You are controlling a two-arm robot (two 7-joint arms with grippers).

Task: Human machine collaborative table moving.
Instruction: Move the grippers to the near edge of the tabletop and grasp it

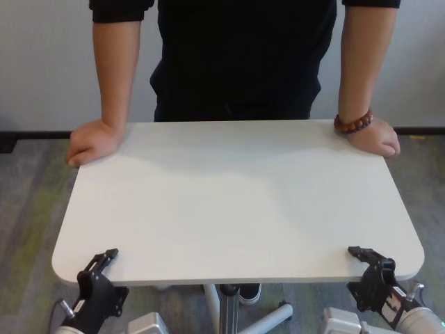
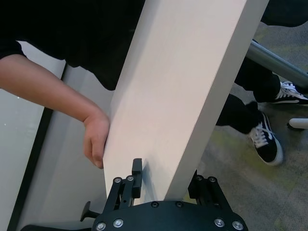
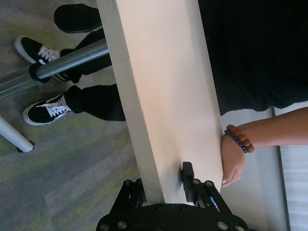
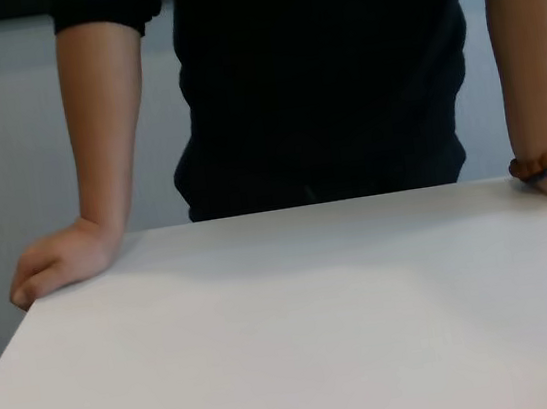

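Left pincer (image 1: 104, 259) open around the near edge of the desk (image 1: 236, 202) at its near-left corner, 1 finger (image 2: 136, 172) above the slab, the other underneath. Right pincer (image 1: 363, 255) open around the near edge at the near-right corner the same way, top finger (image 3: 186, 174) hovering above the surface, jaws still open around the slab. Both arms reaching up from below the near rim. Desk sitting level between machine and human (image 1: 240, 56), white top on a grey pedestal leg (image 1: 229, 306). Human standing at the far side, black shirt, 1 hand (image 1: 92, 142) curling over the far-left corner, the other hand (image 1: 375, 138) holding the far-right corner, beaded bracelet (image 1: 353, 123) on that wrist. Black-and-white sneakers (image 3: 45, 110) showing under the desk on grey-green carpet (image 1: 28, 202).
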